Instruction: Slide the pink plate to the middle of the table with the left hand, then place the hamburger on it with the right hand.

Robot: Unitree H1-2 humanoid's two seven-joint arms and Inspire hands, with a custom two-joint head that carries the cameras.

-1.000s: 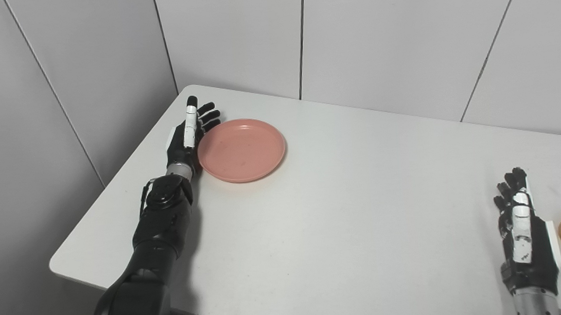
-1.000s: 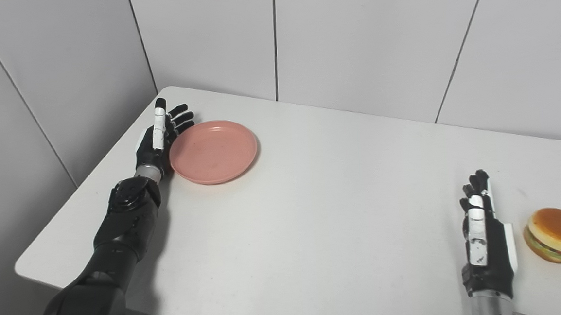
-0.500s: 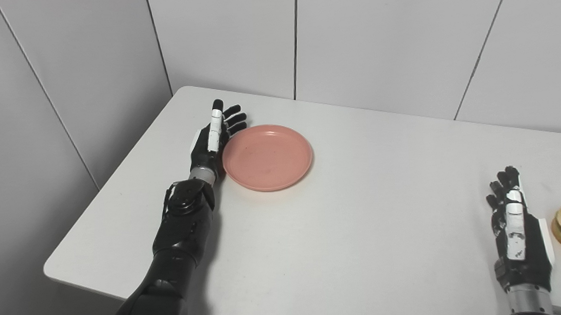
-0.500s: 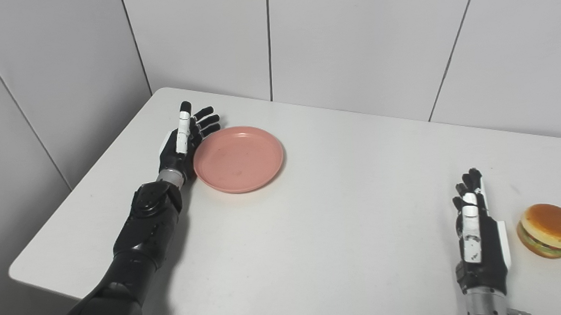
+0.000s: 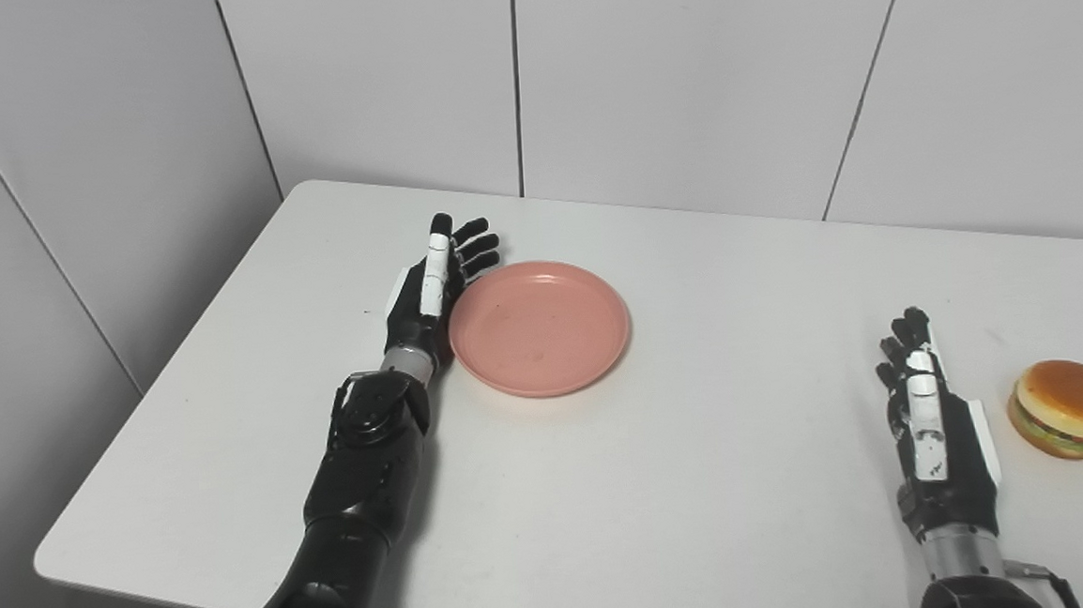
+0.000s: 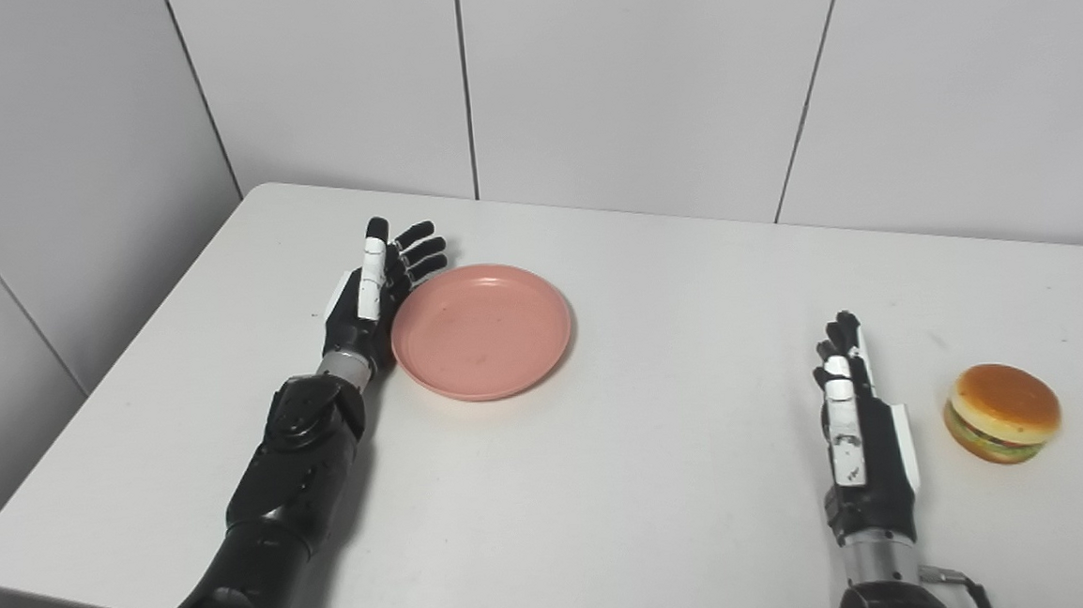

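The round pink plate (image 5: 539, 327) lies flat and bare on the white table (image 5: 703, 482), left of the middle. My left hand (image 5: 428, 287) stands on edge, open, with its palm against the plate's left rim and its fingers stretched toward the wall. The hamburger (image 5: 1069, 407), a tan bun with green and brown layers, sits near the table's right side. My right hand (image 5: 929, 421) is open and upright just left of the hamburger, a small gap apart, holding nothing.
White wall panels (image 5: 678, 79) close off the table's far side, and another wall (image 5: 73, 182) runs along its left. The table's near edge (image 5: 145, 591) shows at the lower left.
My left hand has pushed the plate to the right across the table, away from the left corner. The camera has also shifted, so more of the hamburger shows. The right hand has kept its pose.
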